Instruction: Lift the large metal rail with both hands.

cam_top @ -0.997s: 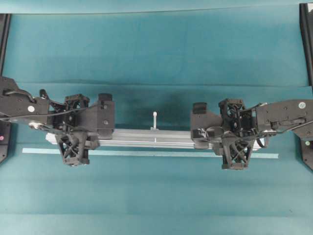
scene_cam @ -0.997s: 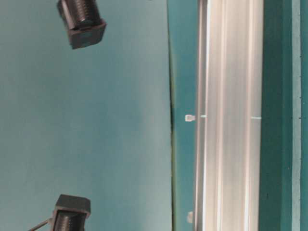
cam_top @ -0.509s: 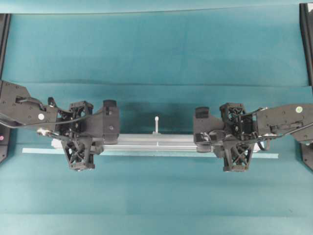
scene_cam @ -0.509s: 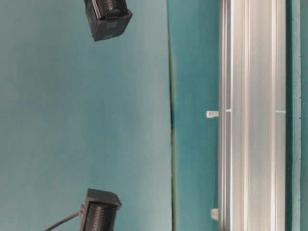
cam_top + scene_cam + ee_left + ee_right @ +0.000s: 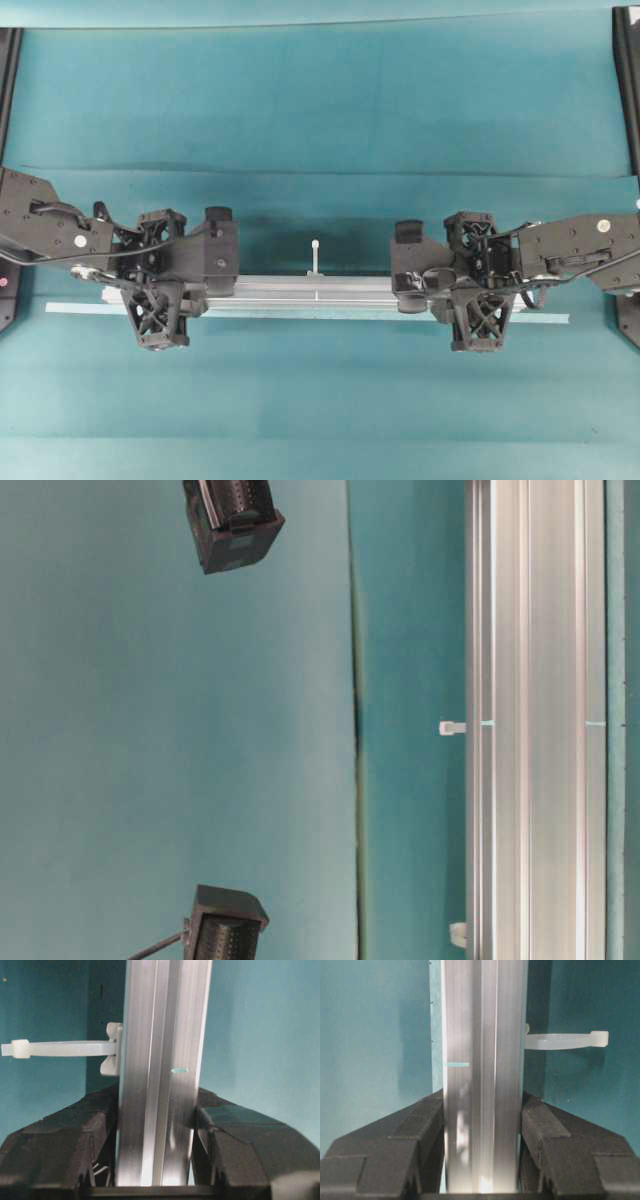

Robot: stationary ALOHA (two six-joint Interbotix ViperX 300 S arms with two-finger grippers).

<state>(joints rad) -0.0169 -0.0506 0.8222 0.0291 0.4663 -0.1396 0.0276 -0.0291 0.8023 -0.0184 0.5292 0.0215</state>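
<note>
Rail (image 5: pixel 318 291) shifted nearer strip (image 5: pixel 540 317) | left gripper (image 5: pixel 222 285), right gripper (image 5: pixel 408 290) clamp its ends

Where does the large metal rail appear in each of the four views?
Overhead: large metal rail lies horizontal between both grippers.
Table-level: vertical band at right.
Left wrist: upright, centre, between the jaws.
Right wrist: likewise.
Shared landmark: white peg on its edge.

Matte black arms, lattice-framed pincer bodies, blocky faceted fingers (image 5: pixel 60 1155), thin black cables, white round stickers.
</note>
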